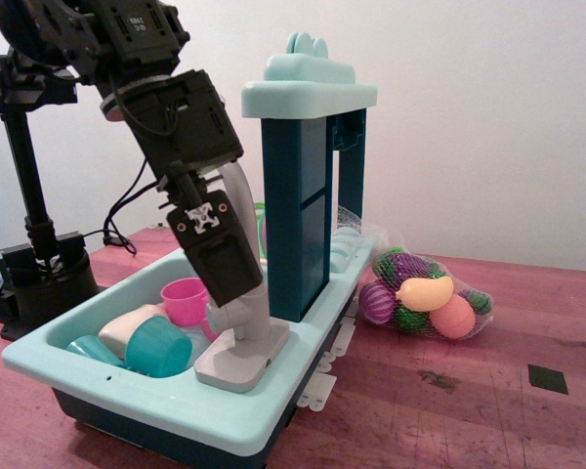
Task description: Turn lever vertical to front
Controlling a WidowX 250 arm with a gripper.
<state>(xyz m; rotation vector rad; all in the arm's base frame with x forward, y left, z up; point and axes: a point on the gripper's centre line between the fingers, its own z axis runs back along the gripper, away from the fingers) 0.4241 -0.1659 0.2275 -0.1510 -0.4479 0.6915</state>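
Note:
The grey-beige toy tap [244, 337] stands on the right side of the light blue toy sink [166, 405]. Its curved spout [236, 184] shows only partly behind my arm. My black gripper [232, 291] hangs tilted right in front of the tap's stem, its tip at the height of the lever. The lever's upright stub is hidden behind the fingers [225, 264]. Only the grey-beige joint [222, 318] on the stem's left side shows below the tip. I cannot see whether the jaws are open or closed, or whether they touch the lever.
A pink cup [181, 296], a teal cup [158, 347] and a beige piece [125, 327] lie in the sink basin. A dark blue tower [298, 215] with a light blue top stands right behind the tap. A net bag of toy fruit [425, 298] lies to the right. A black stand [39, 259] is at the far left.

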